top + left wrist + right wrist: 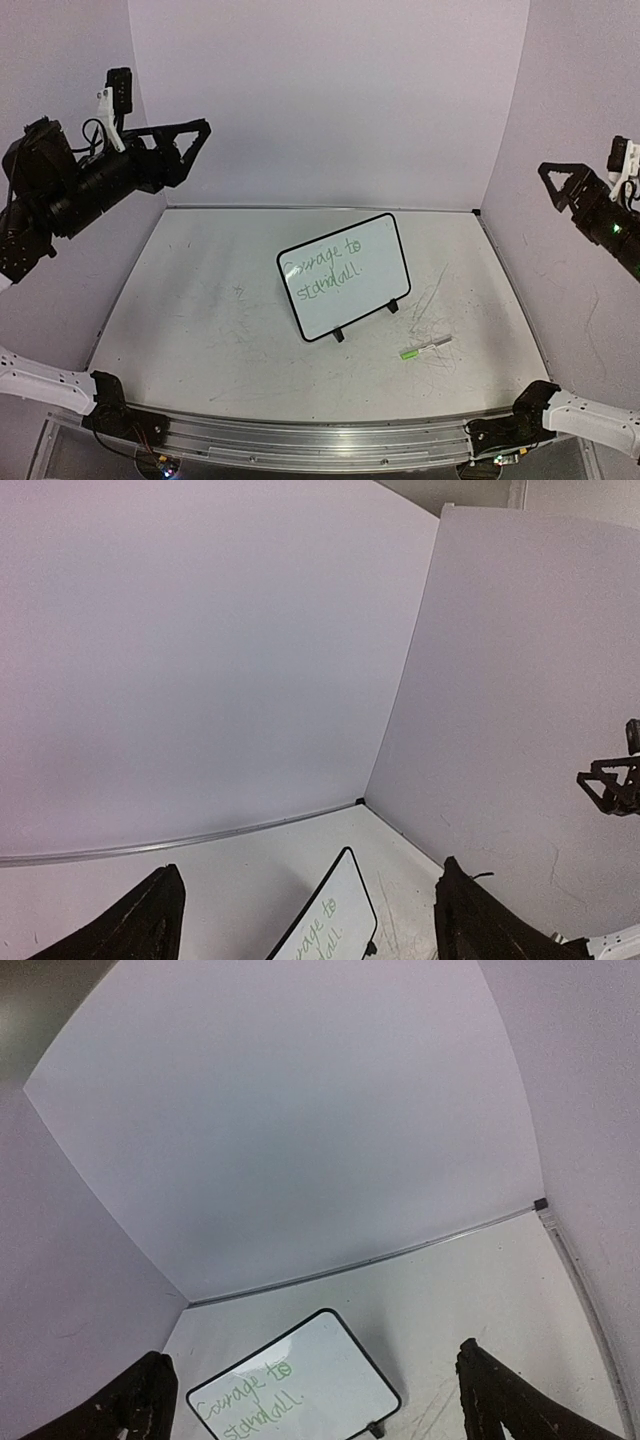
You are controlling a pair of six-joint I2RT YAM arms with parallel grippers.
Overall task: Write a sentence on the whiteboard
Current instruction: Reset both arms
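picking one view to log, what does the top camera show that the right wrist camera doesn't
Only the top view: the marker lying on the table right of the whiteboard, and the left gripper, raised and open. Only the right wrist: a close look at its own fingers, spread wide. Both: the whiteboard with its green sentence, the table and the back wall.

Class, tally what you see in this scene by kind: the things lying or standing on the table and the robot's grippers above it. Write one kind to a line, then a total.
whiteboard: 1
marker: 1
Grippers: 2, the left gripper and the right gripper, both open and empty
Total: 4
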